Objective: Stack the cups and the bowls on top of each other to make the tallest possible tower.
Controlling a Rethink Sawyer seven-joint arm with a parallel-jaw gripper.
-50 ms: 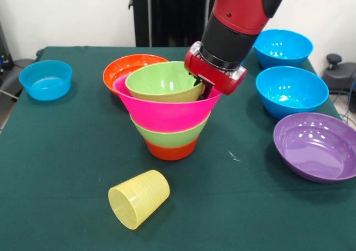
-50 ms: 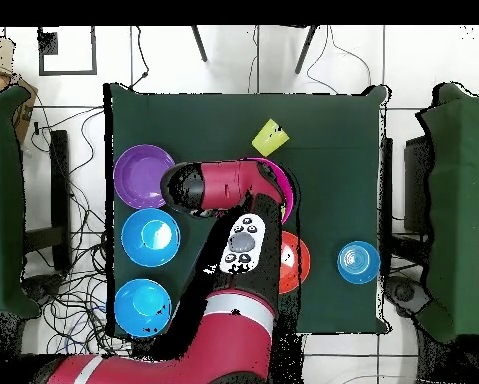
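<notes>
The tower stands mid-table: a small orange bowl as base, a lime green bowl, the big flaring pink bowl and a second lime green bowl tilted inside it. My gripper is down at the right rim of that top green bowl, its tip hidden behind the pink rim. The pale-yellow cup lies on its side in front of the tower, mouth towards the camera. In the overhead view my arm covers the tower except a sliver of the pink bowl; the cup shows beyond it.
An orange bowl sits just behind the tower. Two blue bowls and the purple bowl line the right side. A smaller blue bowl stands far left.
</notes>
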